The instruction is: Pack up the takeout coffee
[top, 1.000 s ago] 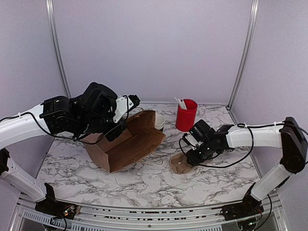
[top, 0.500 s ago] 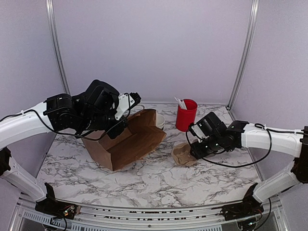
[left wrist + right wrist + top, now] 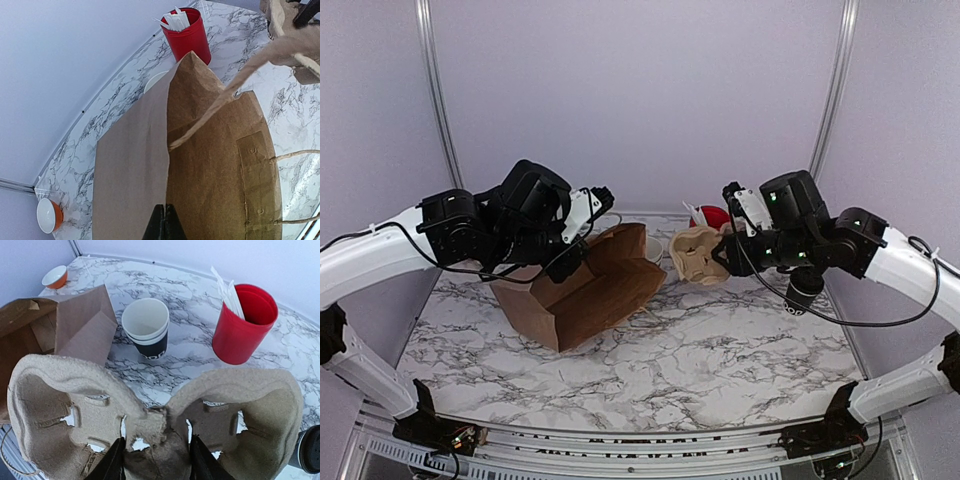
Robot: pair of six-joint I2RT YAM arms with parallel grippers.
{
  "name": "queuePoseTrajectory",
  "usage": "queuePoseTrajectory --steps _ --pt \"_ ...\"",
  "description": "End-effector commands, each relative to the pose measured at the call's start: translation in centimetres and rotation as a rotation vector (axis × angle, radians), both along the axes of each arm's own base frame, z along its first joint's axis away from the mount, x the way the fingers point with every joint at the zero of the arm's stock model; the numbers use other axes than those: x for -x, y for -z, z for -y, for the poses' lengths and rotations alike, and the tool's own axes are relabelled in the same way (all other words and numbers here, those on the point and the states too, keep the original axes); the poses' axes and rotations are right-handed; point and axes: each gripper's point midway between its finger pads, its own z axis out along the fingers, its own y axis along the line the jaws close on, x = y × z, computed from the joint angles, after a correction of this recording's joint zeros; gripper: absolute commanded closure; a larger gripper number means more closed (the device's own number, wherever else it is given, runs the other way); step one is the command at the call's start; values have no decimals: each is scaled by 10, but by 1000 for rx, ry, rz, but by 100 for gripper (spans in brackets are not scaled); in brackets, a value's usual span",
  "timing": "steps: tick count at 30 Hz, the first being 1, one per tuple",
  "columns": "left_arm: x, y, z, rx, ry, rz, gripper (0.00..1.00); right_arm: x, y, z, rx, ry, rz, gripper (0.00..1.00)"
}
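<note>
The takeout coffee shows only as a black lid (image 3: 311,449) at the right wrist view's lower right edge. A dark cup shape (image 3: 803,292) under my right arm may be it. My right gripper (image 3: 156,460) is shut on a brown pulp cup carrier (image 3: 75,400), held in the air (image 3: 695,255) next to the bag's mouth. My left gripper (image 3: 163,222) is shut on the upper edge of a brown paper bag (image 3: 220,165). The bag (image 3: 590,295) lies on its side, mouth held open toward the right. My left gripper (image 3: 570,262) is at its top.
A stack of lidless black cups with white rims (image 3: 146,332) stands behind the bag. A red cup of utensils (image 3: 243,325) stands at the back, also in the left wrist view (image 3: 187,35). A small orange bowl (image 3: 48,215) sits at the far left.
My right gripper has lifted the carrier off the table and carried it up and back, toward the bag's mouth. My left gripper still holds the bag, barely moved.
</note>
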Motion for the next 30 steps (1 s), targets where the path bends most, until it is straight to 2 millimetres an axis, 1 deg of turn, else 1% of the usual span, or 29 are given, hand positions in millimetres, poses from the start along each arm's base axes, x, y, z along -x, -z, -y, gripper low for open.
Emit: queuePoseTrajectory --steps 1,9,10,15,19,22,30 --pt "-5 -9 4 41 -9 -14 100 4 -37 -9 -58 -34 50 59" --pt "-10 -9 1 47 -17 -39 100 3 -84 -41 -199 -138 118 59" --pt "-11 -11 1 52 -18 -40 100 10 -89 -52 -217 -177 124 59" --pt "-14 -15 -1 61 -22 -46 100 21 -106 -84 -290 -281 153 59" --pt "-16 -18 -5 61 -32 -42 100 32 -112 -110 -315 -354 176 58" --pt "-17 -21 -6 62 -33 -42 100 42 -112 -127 -337 -408 178 58" --pt "-14 -27 -9 88 -28 -46 100 58 -110 -154 -434 -535 172 58"
